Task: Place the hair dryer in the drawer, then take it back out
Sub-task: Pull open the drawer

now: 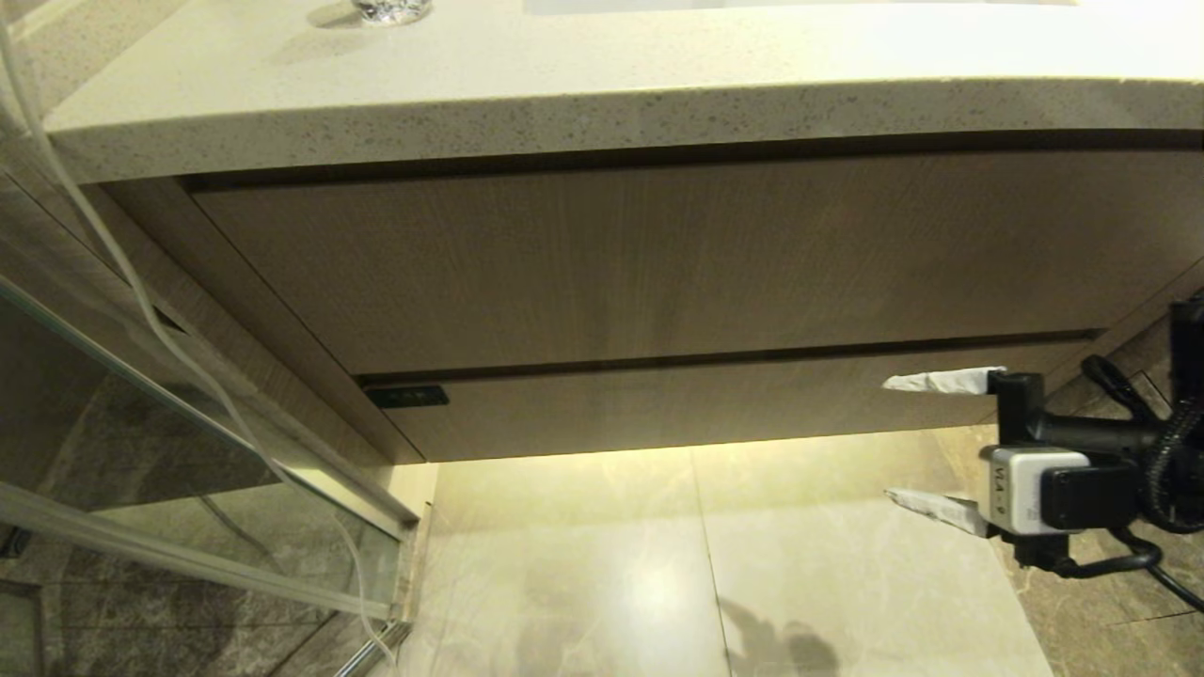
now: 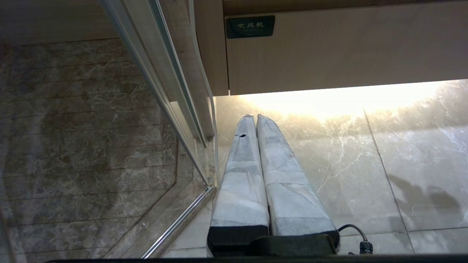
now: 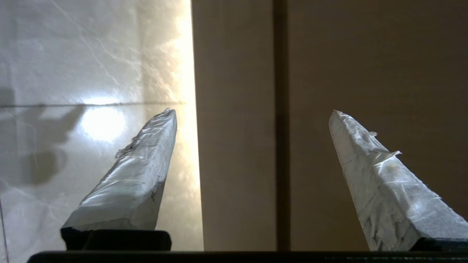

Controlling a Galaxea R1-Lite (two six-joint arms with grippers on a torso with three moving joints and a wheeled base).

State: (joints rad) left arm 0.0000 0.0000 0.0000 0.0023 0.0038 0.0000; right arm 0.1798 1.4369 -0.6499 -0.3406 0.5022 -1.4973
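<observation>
Right gripper [image 1: 889, 440] nearest, at the right edge of the head view: taped fingers spread wide, holding nothing, level with the closed drawer [image 1: 677, 404]. Hair dryer not visible anywhere. Left to right: glass partition [image 1: 141, 414], dark label [image 1: 406, 396] on the drawer's left end. Left gripper [image 2: 252, 118] pressed closed, empty, over marble floor [image 1: 583, 555]. Speckled countertop [image 1: 564, 85] above; glass object [image 1: 390, 9] cut off at top.

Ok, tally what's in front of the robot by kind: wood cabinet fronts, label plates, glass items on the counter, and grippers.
Wood fronts: 2, tall panel and closed drawer
Label plates: 1
Glass items: 1
Grippers: 2, right gripper and left gripper
Total: 6
</observation>
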